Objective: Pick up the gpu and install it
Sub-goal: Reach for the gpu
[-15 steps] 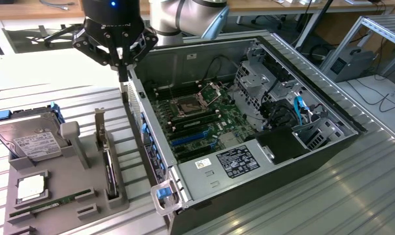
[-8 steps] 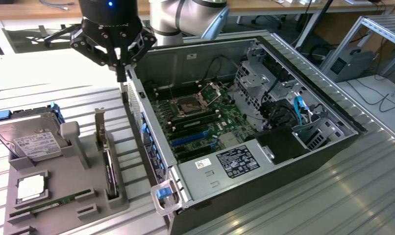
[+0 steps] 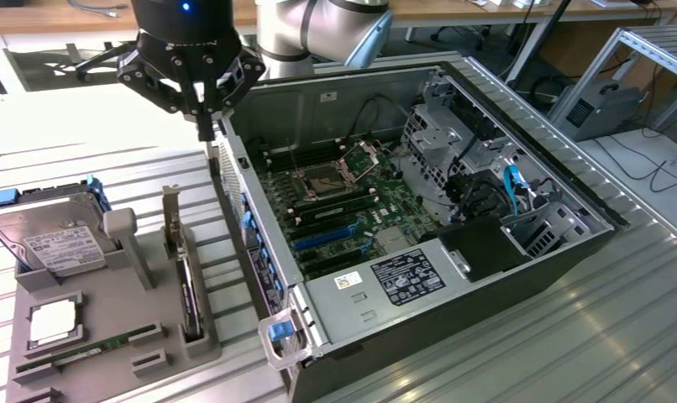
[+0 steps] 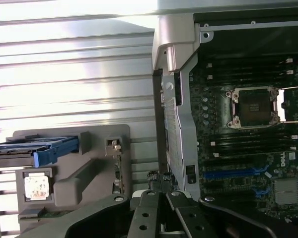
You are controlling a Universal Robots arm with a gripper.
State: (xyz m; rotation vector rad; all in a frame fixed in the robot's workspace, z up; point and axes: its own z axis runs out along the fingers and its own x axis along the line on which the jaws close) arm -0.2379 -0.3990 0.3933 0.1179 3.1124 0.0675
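The gpu stands on its edge in a slot of the grey parts holder, its silver bracket pointing up. In the wrist view the gpu is seen edge-on in the same holder. My gripper hangs shut and holds nothing. It is above the gap between the holder and the rear wall of the open computer case, higher than the gpu and a little beyond its bracket end. The closed fingertips sit beside the case's rear panel.
The motherboard lies inside the case with an open CPU socket and blue expansion slots. The holder also carries a hard drive, a CPU and a RAM stick. Everything rests on a slatted metal table.
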